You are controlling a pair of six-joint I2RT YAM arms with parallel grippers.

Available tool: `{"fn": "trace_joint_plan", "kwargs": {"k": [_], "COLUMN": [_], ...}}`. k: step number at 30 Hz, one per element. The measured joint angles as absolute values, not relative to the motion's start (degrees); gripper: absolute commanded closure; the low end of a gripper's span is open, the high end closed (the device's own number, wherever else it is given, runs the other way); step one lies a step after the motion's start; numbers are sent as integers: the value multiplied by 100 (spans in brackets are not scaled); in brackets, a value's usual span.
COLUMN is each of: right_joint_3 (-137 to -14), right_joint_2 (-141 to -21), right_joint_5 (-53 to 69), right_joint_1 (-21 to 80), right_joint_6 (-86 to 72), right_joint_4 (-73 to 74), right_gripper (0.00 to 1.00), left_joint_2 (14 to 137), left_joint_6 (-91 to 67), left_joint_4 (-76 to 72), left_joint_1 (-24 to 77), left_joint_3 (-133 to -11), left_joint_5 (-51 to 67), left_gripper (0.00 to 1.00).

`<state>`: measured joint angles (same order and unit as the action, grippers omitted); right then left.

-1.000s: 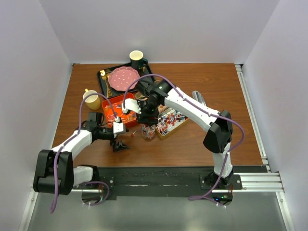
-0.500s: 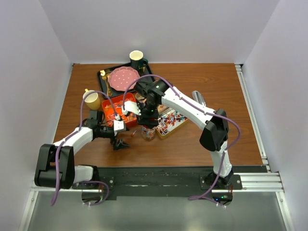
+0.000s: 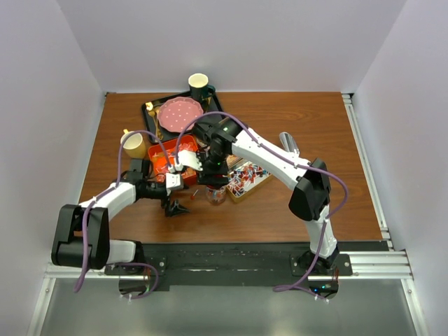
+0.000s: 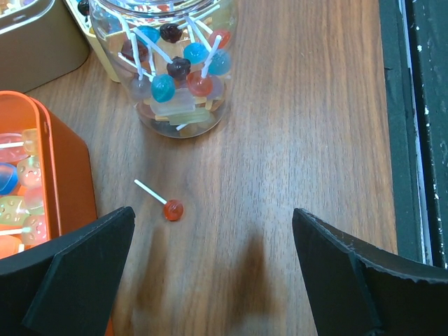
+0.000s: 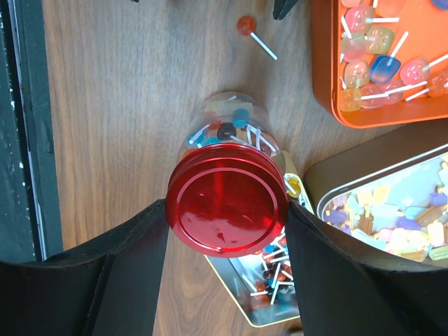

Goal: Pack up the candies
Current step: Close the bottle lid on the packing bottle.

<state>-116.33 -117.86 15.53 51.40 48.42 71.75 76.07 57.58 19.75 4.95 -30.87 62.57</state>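
At the middle of the counter [image 3: 266, 210] stands a clear glass jar [image 4: 175, 70] with a heap of the candies [image 4: 178, 68] inside: round lollipops in blue, red and dark purple on white sticks, with pale yellow pieces beneath them. Over its mouth is a round red lid [image 5: 226, 206], and the right fingers [image 5: 119, 273] are clenched on that lid from above, one pressed to each side of its rim. Whether the lid is seated on the jar or held just above it cannot be told.

Just left of the jar sits an orange box [image 5: 329, 84] holding more sweets, pale gummy lollipops in yellow, pink and blue. On the jar's right is a gold tin [image 5: 364, 157] full of small round lollipops in red, blue and dark purple.

A loose lollipop [image 4: 171, 208], red on a white stick, lies on bare wood between the jar and the box. The left fingers [image 4: 70, 273] are spread wide and grasp nothing, low over the counter, with the lollipop just ahead of the gap between them.

At the far side, well apart, are a dark tray [image 3: 150, 110] with a pink plate [image 3: 180, 112], a green mug [image 3: 199, 85] and a yellow cup [image 3: 133, 145]
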Motion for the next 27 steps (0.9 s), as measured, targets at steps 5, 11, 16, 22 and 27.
{"fn": "trace_joint_plan", "kwargs": {"k": [5,11,16,22,27], "right_joint_3": [-11596,-11559,-11459,-11299,-11295], "right_joint_2": [-11786,-11769,-11701,-11690,-11692], "right_joint_5": [1516,1433,1260,1116,1083], "right_joint_1": [5175,5186,5190,5203,5210], "right_joint_6": [4842,4864,4871,4842,4792], "right_joint_4": [7159,7142,7109,7052,7050], "right_gripper": [37,36,36,36,34], "left_joint_2": [7634,7662,7784,7876,7876], "left_joint_6": [5756,5756,5763,5765,5767], "left_joint_4": [1944,1826,1817,1820,1833], "left_joint_1": [495,545,569,582,613], "left_joint_3": [-3087,-3087,-3122,-3170,-3170], "left_joint_5": [6285,6313,6351,6396,6418], "left_gripper": [0,0,0,0,0]}}
